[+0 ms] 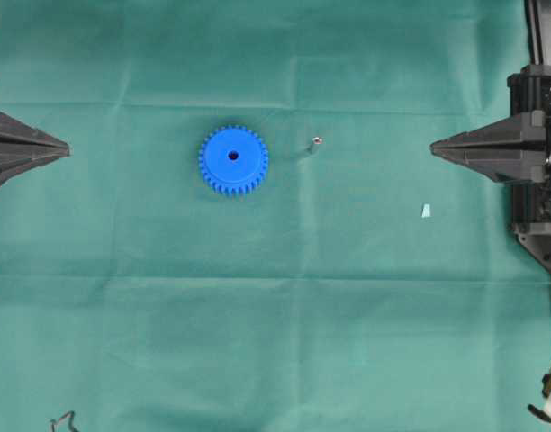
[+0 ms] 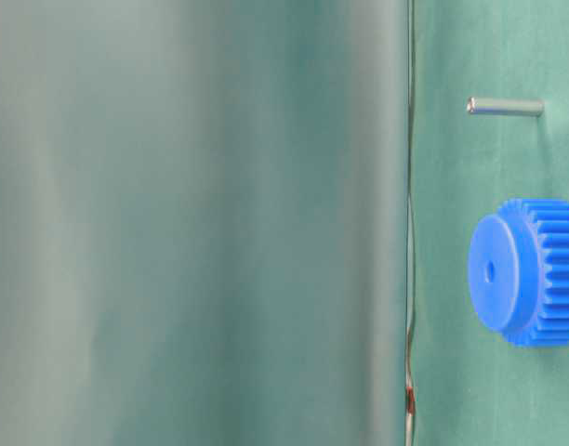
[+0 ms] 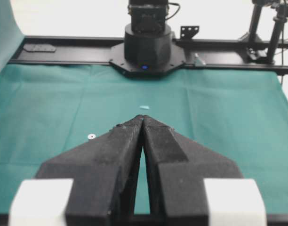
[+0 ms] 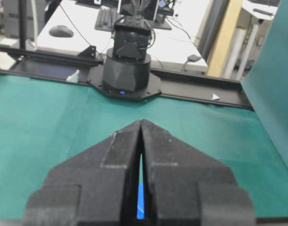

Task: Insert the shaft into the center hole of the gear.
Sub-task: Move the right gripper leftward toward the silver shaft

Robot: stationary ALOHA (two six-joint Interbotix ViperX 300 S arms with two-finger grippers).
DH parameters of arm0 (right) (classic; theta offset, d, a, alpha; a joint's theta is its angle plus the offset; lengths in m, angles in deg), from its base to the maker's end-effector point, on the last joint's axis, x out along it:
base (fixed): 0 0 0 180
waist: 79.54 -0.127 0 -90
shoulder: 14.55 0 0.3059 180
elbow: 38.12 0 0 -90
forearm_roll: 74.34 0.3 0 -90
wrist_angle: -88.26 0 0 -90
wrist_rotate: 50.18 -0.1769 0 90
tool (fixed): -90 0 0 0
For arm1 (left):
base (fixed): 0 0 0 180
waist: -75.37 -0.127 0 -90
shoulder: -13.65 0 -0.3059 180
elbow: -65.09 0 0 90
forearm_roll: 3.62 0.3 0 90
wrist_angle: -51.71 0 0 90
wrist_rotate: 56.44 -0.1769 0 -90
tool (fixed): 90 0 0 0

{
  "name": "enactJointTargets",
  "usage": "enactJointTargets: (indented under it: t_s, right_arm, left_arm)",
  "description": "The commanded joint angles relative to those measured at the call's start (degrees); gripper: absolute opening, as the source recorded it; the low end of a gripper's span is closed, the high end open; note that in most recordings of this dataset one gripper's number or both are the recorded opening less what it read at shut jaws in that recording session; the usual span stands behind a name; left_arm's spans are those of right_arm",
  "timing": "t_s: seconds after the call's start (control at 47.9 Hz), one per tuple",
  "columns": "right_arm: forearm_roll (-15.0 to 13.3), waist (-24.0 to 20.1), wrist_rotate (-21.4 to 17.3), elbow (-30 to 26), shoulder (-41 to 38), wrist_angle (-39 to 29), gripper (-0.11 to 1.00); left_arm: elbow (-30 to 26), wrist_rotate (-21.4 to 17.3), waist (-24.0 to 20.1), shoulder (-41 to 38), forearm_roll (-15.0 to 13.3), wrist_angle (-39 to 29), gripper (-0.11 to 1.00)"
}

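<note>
Nothing was done yet on the task, as far as the pics showed. The gear [image 1: 233, 160] lay flat on the green cloth [image 1: 275, 342], hub up, w/ its center hole [image 1: 233, 156] dark and empty. The shaft [image 1: 315, 144] stood on end on the cloth just beside the gear, on the side toward my right arm, not touching it. A small pale blue scrap [image 1: 426, 211] lay farther from the gear on that same side, near my right gripper [image 1: 435, 146].

My left gripper [image 1: 67, 149] sat well apart from the gear on one side, my right one well apart on the other; both pointed in toward the gear. Jaws on both were pressed together, tips meeting, nothing between them. Wrist views agreed: left fingertips [image 3: 134, 123] met in a point, right fingertips [image 4: 134, 125] too, w/ a sliver of blue gear showing thru the slit below.

So all was left: I judged I'd have to open up, pick the shaft, steady the gear w/ the other arm perhaps, line the pin over the hole, push in. The shaft was thin and might tip easily.
</note>
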Motion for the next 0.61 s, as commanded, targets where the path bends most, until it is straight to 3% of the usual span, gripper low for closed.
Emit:
enactJointTargets:
  t_s: [0.0, 0.23, 0.584]
  right_arm:
    - [0.09, -0.18, -0.09, -1.23, -0.26, 0.09, 0.02]
    - [0.97, 1.14, -0.26, -5.1, -2.2, -5.98, 0.02]
    - [1.41, 4.75, -0.7, -6.24, -14.24, -3.25, 0.03]
  left_arm:
    - [-2.37, 0.35, -0.62, -0.09, 0.7, 0.0, 0.0]
    - [-2.64, 0.26, -1.32, -0.18, 0.7, -0.18, 0.0]
    - [-2.55, 0.53, -1.49, -2.29, 0.7, -0.88, 0.0]
